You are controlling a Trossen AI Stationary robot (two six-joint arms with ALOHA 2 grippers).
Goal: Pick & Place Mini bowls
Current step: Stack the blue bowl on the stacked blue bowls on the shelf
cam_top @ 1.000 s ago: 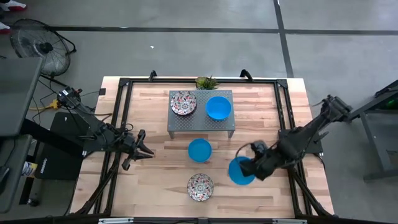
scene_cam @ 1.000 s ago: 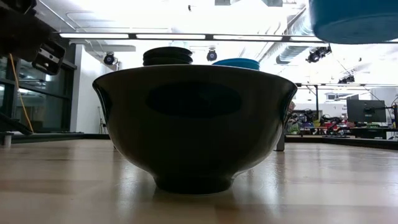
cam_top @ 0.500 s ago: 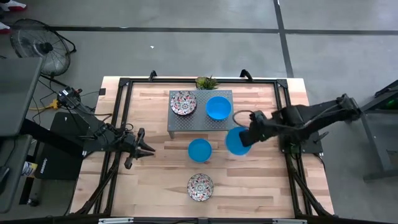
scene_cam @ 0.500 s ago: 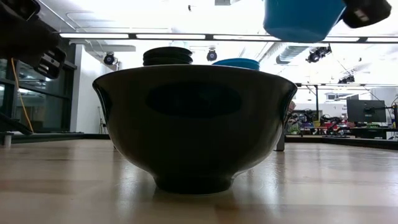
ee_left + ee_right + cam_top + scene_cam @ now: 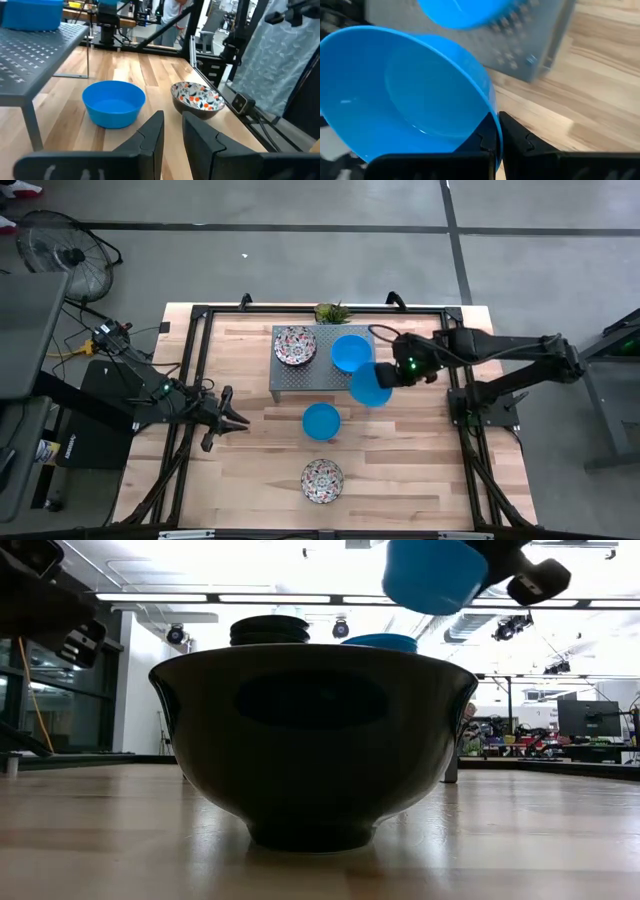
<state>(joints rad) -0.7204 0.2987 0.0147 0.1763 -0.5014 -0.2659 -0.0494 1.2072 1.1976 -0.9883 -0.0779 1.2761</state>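
Right gripper [image 5: 392,373] clamped on the rim of a blue bowl [image 5: 369,386], carried in the air just beside the front right corner of the grey rack [image 5: 290,380]. The wrist view shows the rim pinched between the fingers, the carried bowl tilted.

Key relation — the rack top lies just past the carried bowl, toward the back and left. Already up there: a second blue bowl [image 5: 351,352] on the right half, a floral bowl [image 5: 294,345] on the left half. My guess is the carried one goes onto the second blue bowl or beside it; free space looks tight.

All bowls seen are empty. On the table in front of the rack: a third blue bowl [image 5: 321,421], and nearer the front edge another floral bowl [image 5: 322,480].

Left gripper [image 5: 238,423] waits raised at the table's left, holding nothing, fingers a narrow gap apart — nearer to the two table bowls than the right arm.
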